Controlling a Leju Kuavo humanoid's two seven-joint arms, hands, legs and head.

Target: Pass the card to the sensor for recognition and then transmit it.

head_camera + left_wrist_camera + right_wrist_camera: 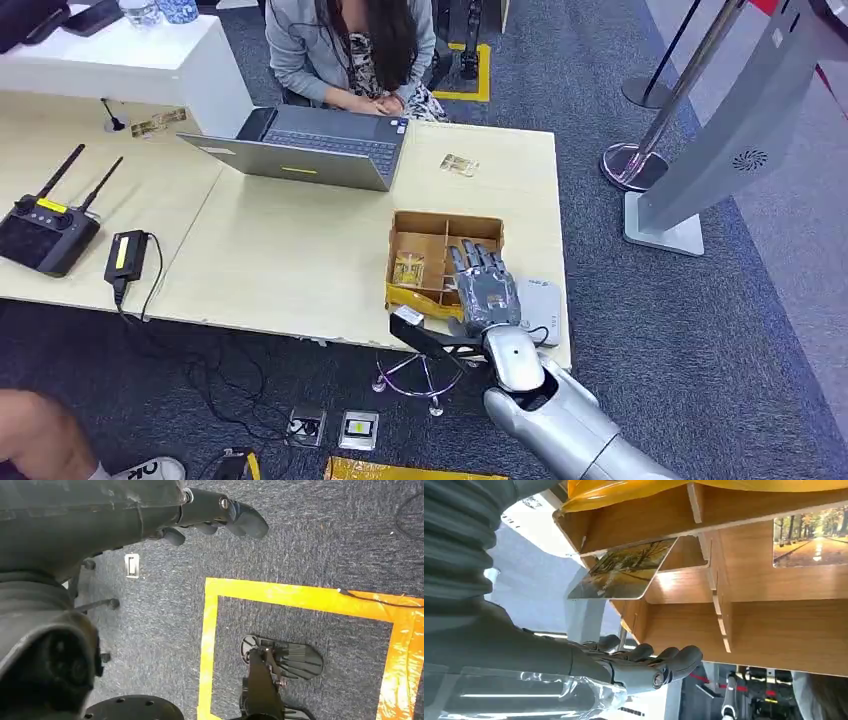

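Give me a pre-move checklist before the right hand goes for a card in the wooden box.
1. Right hand over the wooden box: ok.
2. Right hand free, fingers apart: ok.
3. Card present, leaning over a divider: ok.
4. Second card lying in another compartment: ok.
5. Grey sensor pad beside box, uncovered: ok.
6. Left hand hanging over the floor, out of the way: ok.

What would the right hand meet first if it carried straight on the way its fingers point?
Probably nothing close by: the right hand points level, out over the wooden divided box, near a card; depth is unclear.
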